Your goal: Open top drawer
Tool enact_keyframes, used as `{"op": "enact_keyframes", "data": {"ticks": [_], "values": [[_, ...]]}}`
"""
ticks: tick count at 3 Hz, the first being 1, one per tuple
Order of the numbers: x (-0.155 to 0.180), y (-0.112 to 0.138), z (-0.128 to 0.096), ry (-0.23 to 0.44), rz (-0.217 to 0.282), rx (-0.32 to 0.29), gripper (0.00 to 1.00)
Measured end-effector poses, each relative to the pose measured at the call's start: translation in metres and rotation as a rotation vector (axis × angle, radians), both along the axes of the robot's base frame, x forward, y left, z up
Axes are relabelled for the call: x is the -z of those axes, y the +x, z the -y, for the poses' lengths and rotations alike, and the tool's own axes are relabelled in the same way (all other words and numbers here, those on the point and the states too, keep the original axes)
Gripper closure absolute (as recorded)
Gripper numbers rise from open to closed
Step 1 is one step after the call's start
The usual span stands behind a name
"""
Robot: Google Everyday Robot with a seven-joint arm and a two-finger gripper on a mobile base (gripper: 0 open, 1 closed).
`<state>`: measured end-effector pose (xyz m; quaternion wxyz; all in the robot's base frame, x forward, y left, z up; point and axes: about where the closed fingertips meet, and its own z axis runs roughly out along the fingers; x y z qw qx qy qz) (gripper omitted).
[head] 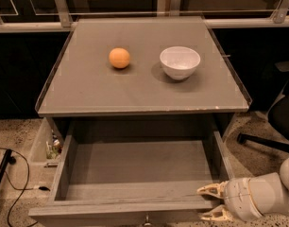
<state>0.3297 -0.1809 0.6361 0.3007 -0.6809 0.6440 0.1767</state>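
Grey front panel (111, 214): nearest item, along the bottom edge of the view; small metal knob (146, 219) at its centre, partly cut off by the frame.
Gripper (211, 202): near right, at the right end of the front panel; pale fingers (208, 190) spread wide, one on the far side of the panel rim and one on the near side; nothing seen clamped between them; contact with the panel not determinable.
Top drawer (135, 174): pulled well out toward the near side from under the cabinet top; deep grey box fully exposed, floor bare, both side walls visible back to the cabinet opening.
Task progress: judged essentially complete, with the drawer standing open across most of its depth; at most a short final pull or a release and withdrawal of the arm left.
Cable (12, 183): on the speckled floor, left of the drawer.
Cabinet top (135, 91): flat grey surface with raised edges, beyond and above the drawer opening.
Orange (119, 58): on the cabinet top, left of centre, toward the far side.
White bowl (180, 62): upright, right of the orange, near it but not touching.
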Motion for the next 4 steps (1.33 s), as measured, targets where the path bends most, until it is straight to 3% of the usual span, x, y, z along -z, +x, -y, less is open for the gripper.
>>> {"op": "enact_keyframes", "data": {"ticks": [2, 3, 4], "values": [[0.0000, 0.0000, 0.0000, 0.000, 0.000, 0.000, 0.16], [0.0000, 0.0000, 0.0000, 0.000, 0.000, 0.000, 0.00], [0.0000, 0.0000, -0.0001, 0.000, 0.000, 0.000, 0.00]]}}
